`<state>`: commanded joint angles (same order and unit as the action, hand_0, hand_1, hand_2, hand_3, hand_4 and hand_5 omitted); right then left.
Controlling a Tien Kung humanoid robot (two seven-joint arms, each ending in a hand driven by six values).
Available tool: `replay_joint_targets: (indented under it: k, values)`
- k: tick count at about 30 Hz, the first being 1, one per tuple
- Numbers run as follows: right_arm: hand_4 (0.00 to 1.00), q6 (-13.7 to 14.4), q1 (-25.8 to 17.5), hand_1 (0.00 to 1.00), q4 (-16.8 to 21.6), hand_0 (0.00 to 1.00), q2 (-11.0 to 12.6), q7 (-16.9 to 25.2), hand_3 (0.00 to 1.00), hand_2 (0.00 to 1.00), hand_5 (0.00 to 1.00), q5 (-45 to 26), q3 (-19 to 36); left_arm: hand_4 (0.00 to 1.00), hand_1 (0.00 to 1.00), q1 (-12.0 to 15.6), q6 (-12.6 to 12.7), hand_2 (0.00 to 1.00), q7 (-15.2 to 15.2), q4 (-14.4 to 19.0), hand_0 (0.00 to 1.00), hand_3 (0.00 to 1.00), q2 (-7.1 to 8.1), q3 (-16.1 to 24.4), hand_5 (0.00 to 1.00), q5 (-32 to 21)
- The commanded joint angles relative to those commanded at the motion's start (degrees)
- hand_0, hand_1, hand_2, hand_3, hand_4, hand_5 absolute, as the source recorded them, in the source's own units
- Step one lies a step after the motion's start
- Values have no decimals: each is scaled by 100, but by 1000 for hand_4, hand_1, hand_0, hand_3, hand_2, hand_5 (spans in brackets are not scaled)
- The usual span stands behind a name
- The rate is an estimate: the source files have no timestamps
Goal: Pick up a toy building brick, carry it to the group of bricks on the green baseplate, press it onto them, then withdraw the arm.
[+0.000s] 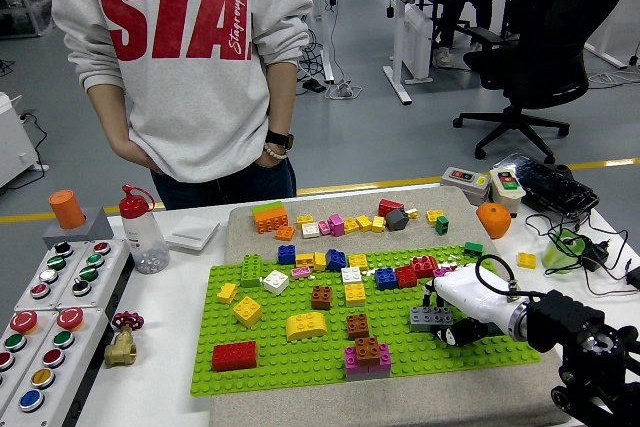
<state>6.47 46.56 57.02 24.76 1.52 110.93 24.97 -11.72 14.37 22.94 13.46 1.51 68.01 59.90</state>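
Item: grey brick [431, 319], low and studded, sitting on the right part of the green baseplate [300, 362]; I judge it the piece to be carried. Handler: my right hand [463, 309], white-shelled, lying over the brick's right end with dark fingers [462, 333] curled down beside it; I cannot tell whether they actually pinch it or only touch it. Left hand: not in view. Destination, as I read it: the brown-on-pink stack [367, 353] just to the brick's left, with a lone brown brick [358, 325] just behind the stack. Neighbours: red brick [406, 276] and blue brick [386, 278] behind, yellow arch piece [307, 325] further left. Risks noted: a shallow, off-centre grip could let the brick twist or drop on lift; studs may hold it down so the baseplate shifts on the bench [170, 347]; the wrist cable [492, 269] could brush the red brick. A person [190, 57] stands at the far side, hands off the bench.
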Motion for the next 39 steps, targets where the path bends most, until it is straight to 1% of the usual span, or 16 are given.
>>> replay_joint_targets:
  k: [1, 6, 7, 11, 19, 24, 25, 29, 33, 36, 37, 39]
  values:
    - [618, 22, -3, 520, 8, 671, 1, 6, 533, 510, 269, -8, -5, 303, 594, 3, 0, 612, 0, 0, 630, 405, 0, 1, 939, 1]
    - [618, 137, -18, 520, 99, 671, 35, 39, 533, 510, 269, -59, 44, 303, 594, 12, 1, 612, -4, -2, 630, 405, 5, 0, 939, 0]
    - [604, 151, -18, 508, 118, 647, 44, 44, 523, 505, 259, -72, 61, 303, 594, 11, 1, 612, -4, -3, 630, 405, 6, 1, 939, 1]
    - [604, 204, -15, 508, 353, 647, 144, 47, 523, 505, 259, -124, 156, 303, 594, 14, 1, 612, -2, -5, 630, 405, 10, 10, 939, 8]
    - [594, 170, -26, 501, 1181, 626, 374, -50, 524, 503, 256, -245, 217, 303, 594, 17, -7, 612, 8, -4, 629, 405, 17, 17, 939, 27]
    - [594, 117, -32, 501, 1770, 626, 523, -135, 524, 503, 256, -258, 132, 303, 594, 7, -6, 612, 4, -5, 629, 405, 21, 14, 939, 18]
    - [577, 107, -34, 501, 1877, 622, 546, -150, 524, 507, 248, -249, 111, 303, 594, 7, -6, 612, 3, -6, 630, 405, 21, 14, 939, 18]
    - [577, 56, -5, 501, 2365, 622, 619, -213, 524, 507, 248, -189, -19, 303, 594, 0, -5, 612, 1, -7, 630, 405, 24, 18, 939, 18]
    - [565, 26, 54, 501, 2590, 614, 625, -266, 523, 507, 239, -118, -143, 303, 594, -6, -1, 612, 1, -7, 629, 406, 24, 18, 939, 11]
    - [565, 9, 136, 501, 2667, 614, 590, -337, 523, 507, 239, -2, -282, 303, 594, -9, 2, 612, 1, -7, 629, 406, 24, 19, 939, 11]
    - [557, 6, 153, 494, 2677, 537, 583, -352, 524, 506, 240, 20, -310, 303, 594, -10, 2, 612, 0, -7, 630, 406, 25, 18, 938, 11]
    - [557, -3, 206, 494, 2684, 537, 564, -396, 524, 506, 240, 70, -386, 303, 594, -16, 5, 612, -5, -7, 630, 406, 26, 15, 938, 1]
